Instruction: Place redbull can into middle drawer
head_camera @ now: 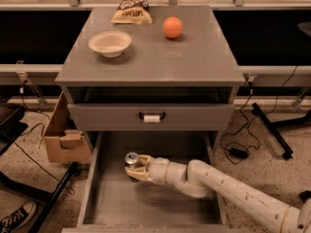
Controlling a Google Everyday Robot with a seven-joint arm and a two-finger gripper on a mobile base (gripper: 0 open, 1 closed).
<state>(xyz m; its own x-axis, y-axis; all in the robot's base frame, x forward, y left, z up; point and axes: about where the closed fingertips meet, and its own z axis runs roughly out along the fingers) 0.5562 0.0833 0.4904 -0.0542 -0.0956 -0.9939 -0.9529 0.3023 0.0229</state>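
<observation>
Camera view: gripper [134, 169] clasps redbull can [131, 158] inside middle drawer [146, 203]

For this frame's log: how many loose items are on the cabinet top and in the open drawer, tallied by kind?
Bowl: 1
Chip bag: 1
Orange ball: 1
Redbull can: 1, held in the gripper, down inside the middle drawer
Total: 4

We see the redbull can [131, 158], silver top up, pinched in the claw [134, 169] inside the pulled-open grey middle drawer [146, 205], lower centre-left of the frame.
</observation>
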